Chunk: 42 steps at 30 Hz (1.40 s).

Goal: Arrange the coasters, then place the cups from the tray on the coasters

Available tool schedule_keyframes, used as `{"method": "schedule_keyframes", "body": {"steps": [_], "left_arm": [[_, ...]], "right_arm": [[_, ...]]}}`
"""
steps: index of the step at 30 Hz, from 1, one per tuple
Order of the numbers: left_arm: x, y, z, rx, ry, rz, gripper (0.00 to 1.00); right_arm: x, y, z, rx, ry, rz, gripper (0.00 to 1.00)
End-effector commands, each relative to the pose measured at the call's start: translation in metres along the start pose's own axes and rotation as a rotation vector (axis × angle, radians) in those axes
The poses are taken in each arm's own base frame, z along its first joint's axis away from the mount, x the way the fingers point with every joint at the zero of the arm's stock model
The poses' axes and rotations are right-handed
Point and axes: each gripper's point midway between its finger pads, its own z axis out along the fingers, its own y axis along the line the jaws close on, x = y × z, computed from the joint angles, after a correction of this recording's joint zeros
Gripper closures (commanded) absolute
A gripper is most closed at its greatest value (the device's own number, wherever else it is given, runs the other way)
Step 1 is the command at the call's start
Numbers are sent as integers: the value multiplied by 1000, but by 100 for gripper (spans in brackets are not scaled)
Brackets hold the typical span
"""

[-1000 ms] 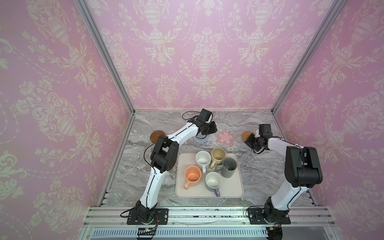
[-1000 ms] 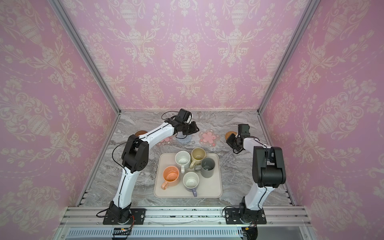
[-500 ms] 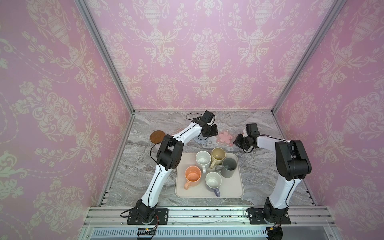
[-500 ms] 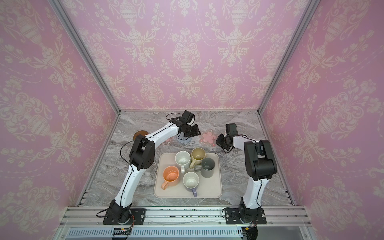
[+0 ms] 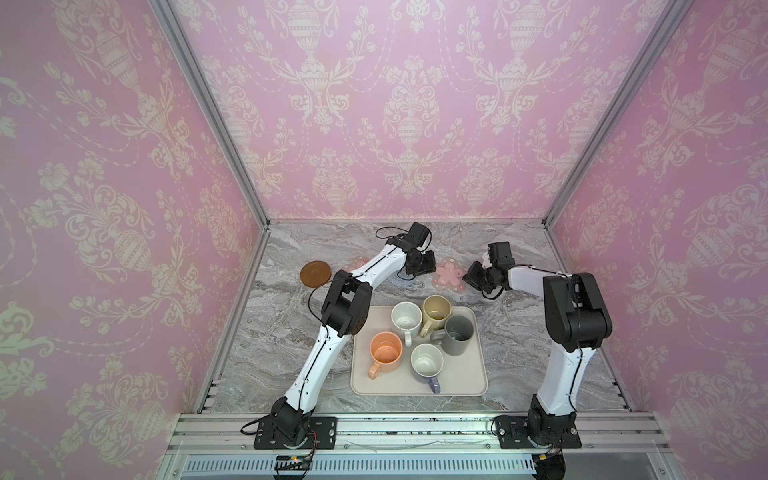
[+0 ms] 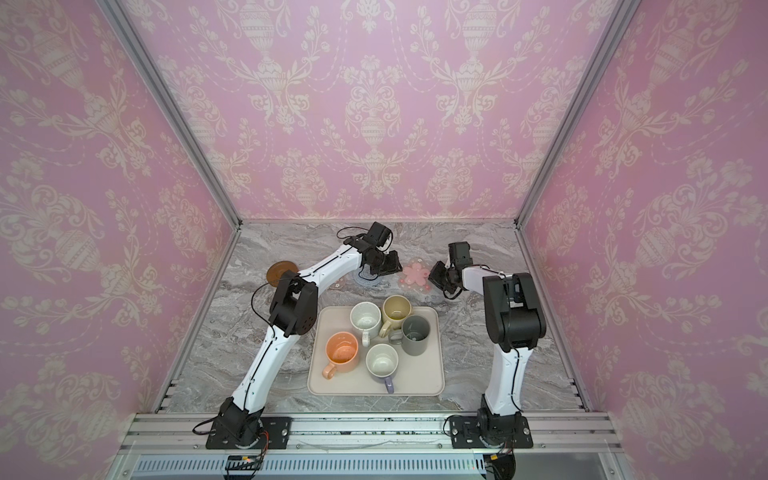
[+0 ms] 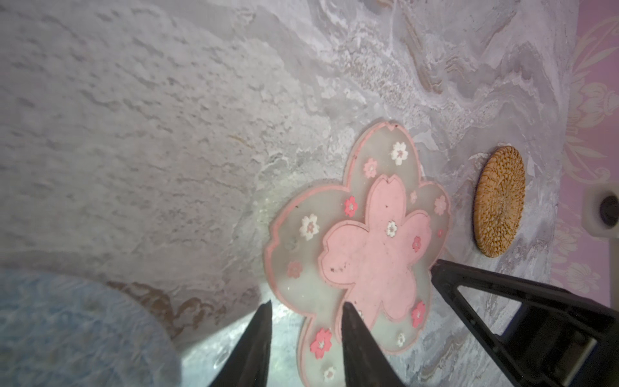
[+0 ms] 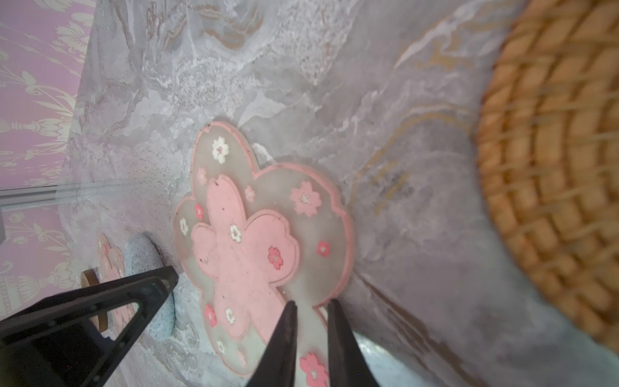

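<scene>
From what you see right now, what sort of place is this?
Probably a decorated robot test booth: pink wallpaper panels in a metal frame, left arm and right arm bolted to a rail.

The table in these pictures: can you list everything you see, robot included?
tray: one, cream, table's front centre.
mugs: five, on tray: orange mug, white mug, beige mug, grey mug, lavender mug.
coasters: five, row behind tray, left to right: brown coaster, flower coaster, blue coaster, second flower coaster, rattan coaster.
table: one, grey marble.
walls: three, pink patterned.
arms: two, white-black, front rail.
left gripper, right gripper: black, either side of second flower coaster.
</scene>
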Motion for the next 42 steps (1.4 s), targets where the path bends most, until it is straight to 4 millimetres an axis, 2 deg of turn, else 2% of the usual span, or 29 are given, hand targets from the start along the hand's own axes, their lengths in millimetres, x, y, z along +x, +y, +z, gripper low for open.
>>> {"method": "schedule_keyframes", "body": {"steps": [1,10,18,23,30,37,42], "left_arm": [[-1,12,12,-9,11,-13,62],[6,10,22,33,41,-50,62],[21,-5,16,80,61,-70,63],[33,-7,15,94,69,-99,63],[37,-9,9,102,70,-112,63],[42,-18,14,134,93,-120,64],[41,-23,7,134,84,-104,64]], "right_arm": [[10,-7,13,37,39,23,79],[4,-5,12,56,29,11,78],[-1,-5,6,70,13,5,77],[-7,-3,2,65,1,7,77],[-17,-1,-5,66,-15,7,76],[-17,-4,-11,64,-17,13,75],[-19,-6,-19,60,-26,13,74]]}}
